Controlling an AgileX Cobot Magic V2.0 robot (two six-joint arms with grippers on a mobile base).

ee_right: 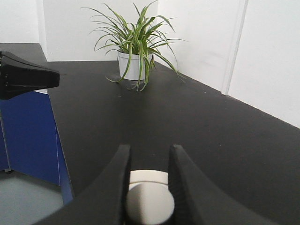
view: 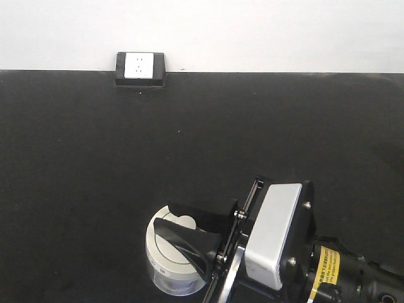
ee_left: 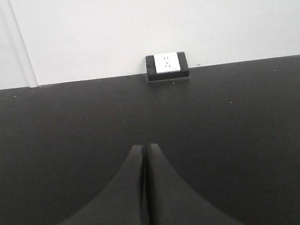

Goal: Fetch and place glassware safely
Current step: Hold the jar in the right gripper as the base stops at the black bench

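Item: one small squat clear glass jar (view: 170,265) with a round cream-white lid and a central knob (ee_right: 150,204), standing near the front edge of the matte black tabletop (view: 95,158), apparently not yet lifted. Right gripper (view: 164,218): its black fingers straddle the knob, and in the wrist view they seem pressed against both sides of it, so I read this pincer as clamped on the jar by its lid. Left gripper (ee_left: 145,187): fingers together, nothing between them, hovering over bare tabletop and facing the white wall socket in its black housing (ee_left: 167,63). Also on record: a green spider plant in a white pot (ee_right: 136,51) at the far corner, well apart from the jar. Status, by my judgement: the reach and grasp look done, while the lift, the carry and the setting-down remain. No destination is identifiable from my views.
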